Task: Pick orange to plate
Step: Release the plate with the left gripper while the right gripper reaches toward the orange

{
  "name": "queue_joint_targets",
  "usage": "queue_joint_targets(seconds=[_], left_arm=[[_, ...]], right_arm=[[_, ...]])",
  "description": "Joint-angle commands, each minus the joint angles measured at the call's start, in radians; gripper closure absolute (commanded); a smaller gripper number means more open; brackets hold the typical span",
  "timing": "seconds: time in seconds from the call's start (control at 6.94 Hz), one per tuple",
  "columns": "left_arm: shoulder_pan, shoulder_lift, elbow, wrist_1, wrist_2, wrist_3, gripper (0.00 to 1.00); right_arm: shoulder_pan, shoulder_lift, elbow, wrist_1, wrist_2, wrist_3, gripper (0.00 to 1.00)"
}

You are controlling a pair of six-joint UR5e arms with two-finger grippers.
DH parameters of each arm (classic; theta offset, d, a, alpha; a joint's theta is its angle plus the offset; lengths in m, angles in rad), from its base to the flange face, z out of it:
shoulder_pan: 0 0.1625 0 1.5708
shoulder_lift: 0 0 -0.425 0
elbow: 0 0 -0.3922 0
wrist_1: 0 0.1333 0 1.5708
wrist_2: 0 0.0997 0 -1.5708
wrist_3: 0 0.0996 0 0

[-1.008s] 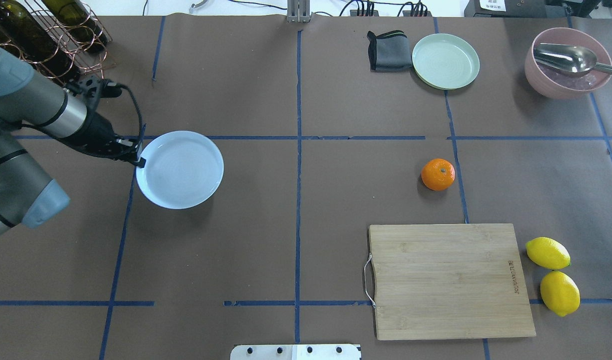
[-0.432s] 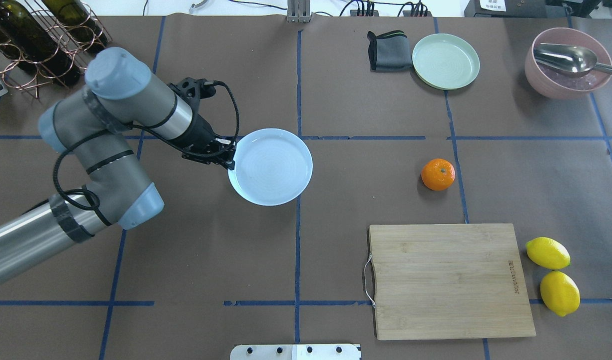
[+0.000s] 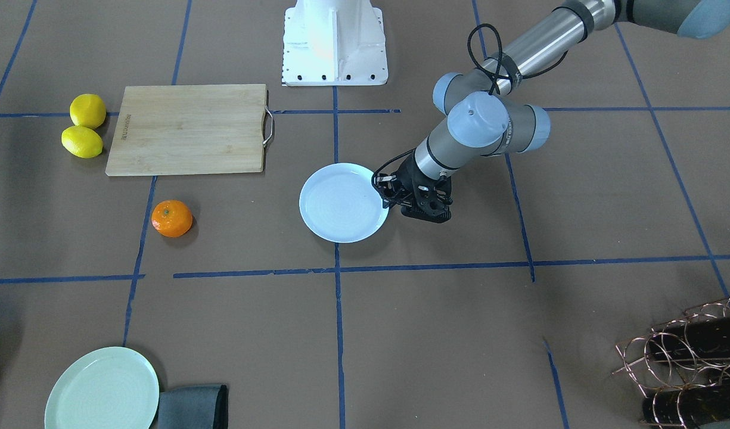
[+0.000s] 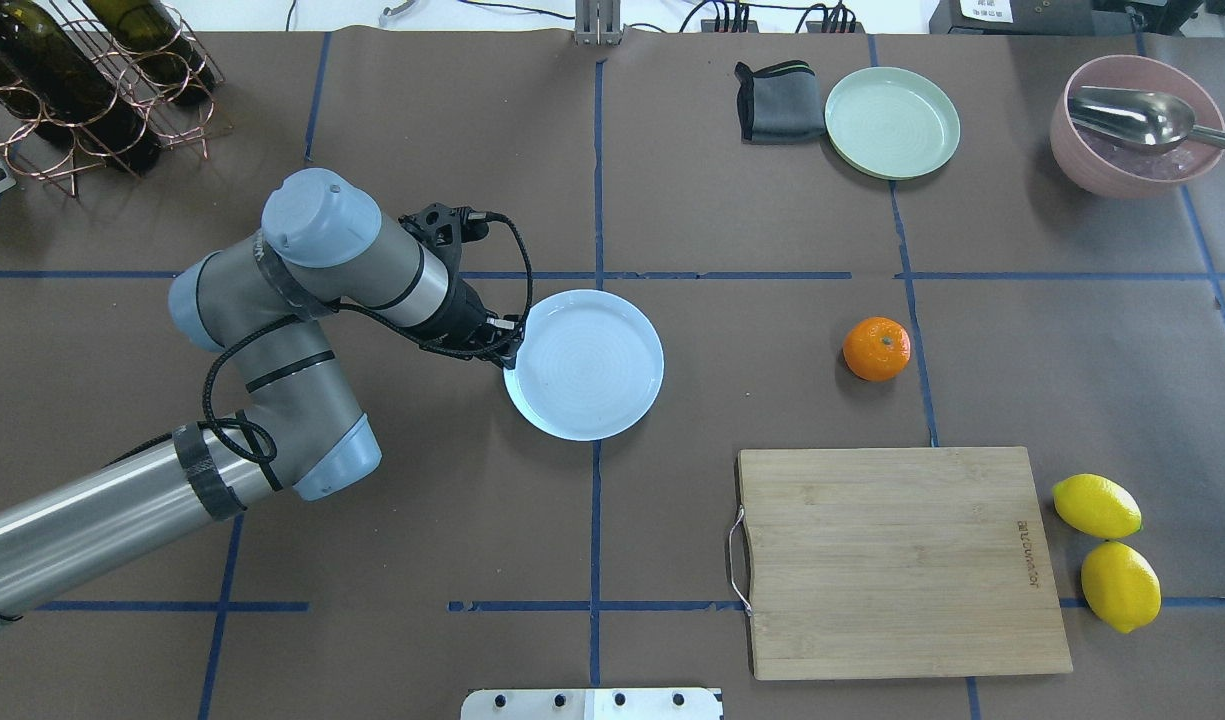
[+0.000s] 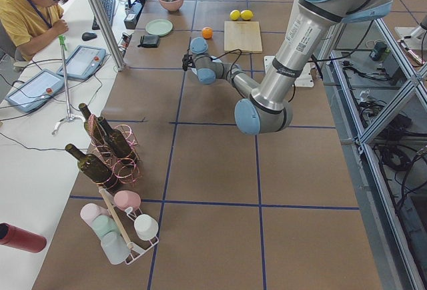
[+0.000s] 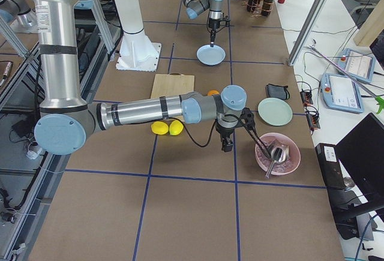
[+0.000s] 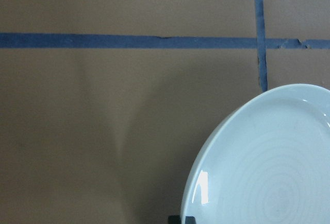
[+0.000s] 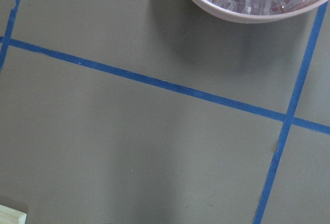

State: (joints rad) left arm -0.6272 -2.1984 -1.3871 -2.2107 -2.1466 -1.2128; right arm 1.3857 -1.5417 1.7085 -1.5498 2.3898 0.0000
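The brown paper-covered table (image 4: 422,520) carries a blue tape grid. The left gripper (image 4: 509,347) clamps the rim of the round pale blue plate (image 4: 592,370). Hold it level and lower it flat beside the small glossy orange (image 4: 877,349), which lies well apart. For the right gripper (image 6: 227,146), aperture cannot be told. Count: two yellow lemons (image 4: 1097,506), one orange, one pale green plate (image 4: 892,122).

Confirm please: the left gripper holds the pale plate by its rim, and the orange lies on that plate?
No. The left gripper does hold the plate by its rim, but the orange lies off the plate, well apart from it; the overhead view shows this.
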Motion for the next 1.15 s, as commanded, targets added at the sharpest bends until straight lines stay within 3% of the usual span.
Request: queue_joint_targets(seconds=[0.0, 0.14, 0.29, 0.43, 0.58, 1.01], left_arm=[[0.018, -0.009, 0.017, -0.014, 0.008, -0.005, 1.00], [0.018, -0.014, 0.017, -0.014, 0.008, -0.007, 1.00], [0.018, -0.018, 0.017, -0.018, 0.008, -0.005, 0.80], [0.018, -0.015, 0.016, -0.045, 0.008, -0.005, 0.52], [0.015, -0.012, 0.013, -0.076, 0.010, -0.005, 0.33], [-0.069, 0.050, -0.117, -0.084, 0.001, -0.010, 0.29]], right_arm=[[-0.001, 0.006, 0.003, -0.001, 0.002, 0.002, 0.00], [-0.005, 0.011, 0.003, -0.001, 0.003, 0.002, 0.00], [-0.019, 0.017, 0.000, 0.016, 0.003, 0.000, 0.00], [-0.037, 0.018, -0.004, 0.051, 0.003, 0.000, 0.00], [-0.051, 0.020, -0.004, 0.075, 0.003, 0.008, 0.00], [-0.229, 0.071, 0.003, 0.251, -0.004, 0.362, 0.00]])
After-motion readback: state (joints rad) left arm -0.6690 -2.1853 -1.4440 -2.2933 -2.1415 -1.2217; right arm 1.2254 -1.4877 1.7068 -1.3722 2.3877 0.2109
